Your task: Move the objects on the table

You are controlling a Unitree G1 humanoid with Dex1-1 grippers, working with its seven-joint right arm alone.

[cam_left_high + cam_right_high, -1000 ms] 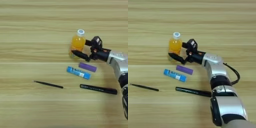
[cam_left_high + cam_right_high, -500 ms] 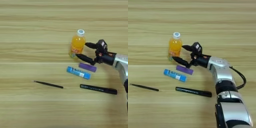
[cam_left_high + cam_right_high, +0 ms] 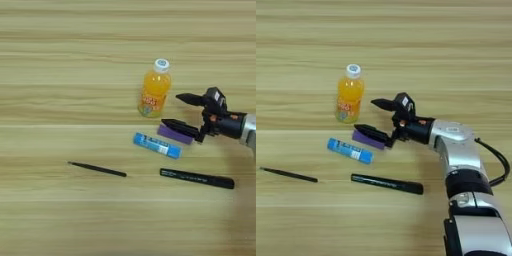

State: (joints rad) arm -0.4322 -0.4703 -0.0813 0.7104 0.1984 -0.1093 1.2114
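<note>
I see my right gripper (image 3: 373, 116) spread wide and holding nothing, the juice bottle (image 3: 349, 100) upright just to its left and clear of both black fingers. The flat purple bar (image 3: 369, 139) lies under the lower finger, beside the blue tube (image 3: 350, 151). The black marker (image 3: 387, 184) lies nearest me on the striped wooden table (image 3: 406, 45).

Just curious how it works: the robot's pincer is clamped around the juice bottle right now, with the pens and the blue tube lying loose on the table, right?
Not quite. The pincer is open and holds nothing; the juice bottle stands free to its left, as the right eye view shows. The pens and the blue tube do lie loose on the table.
</note>
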